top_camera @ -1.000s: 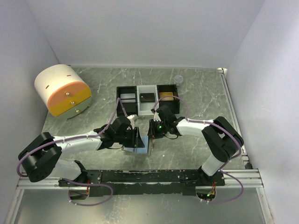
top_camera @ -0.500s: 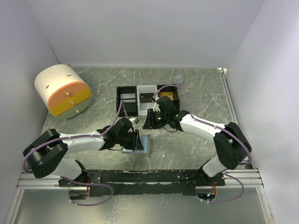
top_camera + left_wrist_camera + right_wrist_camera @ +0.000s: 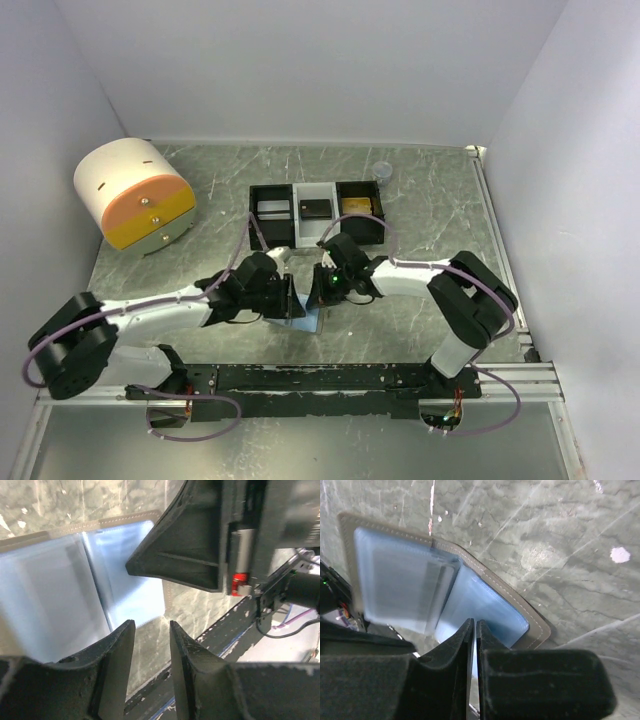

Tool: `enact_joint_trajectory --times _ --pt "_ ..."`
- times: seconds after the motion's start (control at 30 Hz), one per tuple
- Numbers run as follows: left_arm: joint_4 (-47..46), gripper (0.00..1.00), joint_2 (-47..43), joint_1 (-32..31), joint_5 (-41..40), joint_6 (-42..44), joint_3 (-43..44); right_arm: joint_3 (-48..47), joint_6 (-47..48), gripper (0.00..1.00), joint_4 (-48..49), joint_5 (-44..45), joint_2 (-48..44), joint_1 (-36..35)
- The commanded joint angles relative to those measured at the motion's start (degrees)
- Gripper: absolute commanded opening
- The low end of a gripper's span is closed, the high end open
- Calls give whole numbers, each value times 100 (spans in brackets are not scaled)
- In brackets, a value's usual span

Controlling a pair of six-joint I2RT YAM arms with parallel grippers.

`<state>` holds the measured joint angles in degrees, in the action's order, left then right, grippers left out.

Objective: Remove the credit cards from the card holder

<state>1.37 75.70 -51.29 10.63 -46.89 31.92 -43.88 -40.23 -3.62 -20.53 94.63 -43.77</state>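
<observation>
Card holder (image 3: 303, 318) lies opened on the surface (image 3: 430, 200), close to the front edge and between the two arms. Its pale blue lining faces up, and both wrist views show the two leaves spread inside their grey stitched border. Left tool (image 3: 152, 630) hangs just over the near edge of the holder, released, with a plain gap between its jaws and nothing in it. Right tool (image 3: 473, 626) points down at one leaf with its jaws clenched almost to touching. I cannot tell whether a card edge is nipped there, because the tips hide the spot. The other leaf is smeared in the right wrist view, so I cannot tell whether a card stands out of it.

The step in hand seems to be drawing a card from its pocket. To do it well, the left tool should press one leaf onto the surface, away from the pocket mouth, so the holder neither rides up nor slides. The right tool should take only the card's exposed edge, not the lining with it. It should pull low and straight along the pocket's opening before lifting, presumably toward the black-and-white tray (image 3: 258, 215) behind. Pinching card and lining together would likely drag the whole holder along.
</observation>
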Motion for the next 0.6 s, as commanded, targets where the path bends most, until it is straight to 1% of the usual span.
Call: enact_joint_trajectory --times 0.0,0.1,0.17,0.2,0.3,0.43,0.57 --pt "465 49 -798 -47 -679 -55 -124 358 -2 8 329 275 11 -53" --pt "1050 55 -1339 -40 -1138 -10 -185 330 311 12 215 472 -11 -62" --pt "1181 60 -1508 -47 -1409 101 -242 347 461 14 258 519 -29 -72" --pt "1234 61 -1509 -47 -1492 151 -239 357 497 14 299 508 -41 -85" --pt "1113 57 -1371 -42 -1389 252 -248 424 569 16 483 435 -103 -181" --pt "1018 51 -1273 -72 -1584 -99 -436 492 666 17 623 370 28 -323" --pt "806 56 -1628 -119 -1705 -150 -803 670 793 17 805 460 158 -444"
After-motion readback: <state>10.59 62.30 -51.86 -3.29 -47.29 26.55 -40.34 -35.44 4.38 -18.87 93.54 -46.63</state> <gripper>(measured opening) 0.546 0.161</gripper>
